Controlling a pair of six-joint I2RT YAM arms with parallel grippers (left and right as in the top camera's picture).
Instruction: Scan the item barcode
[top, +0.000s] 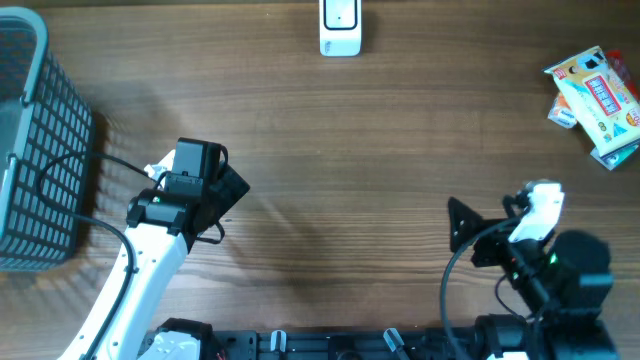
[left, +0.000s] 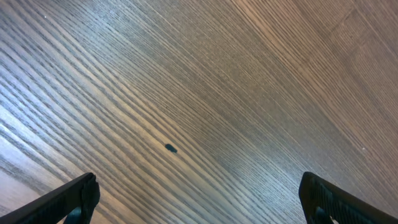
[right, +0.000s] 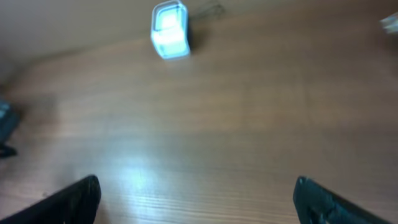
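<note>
The items are a small pile of colourful snack packets (top: 597, 95) lying at the far right of the wooden table; no barcode is readable from here. A white scanner (top: 340, 28) stands at the back centre and also shows, blurred, in the right wrist view as the scanner (right: 170, 30). My left gripper (top: 226, 192) hovers at the front left, open, with only bare wood between its fingers (left: 199, 190). My right gripper (top: 462, 228) sits at the front right, well short of the packets, open and holding nothing (right: 197, 190).
A grey mesh basket (top: 30, 140) stands at the left edge. A black cable on the left arm loops out over the basket's edge. A small dark speck (left: 170, 148) marks the wood under the left gripper.
</note>
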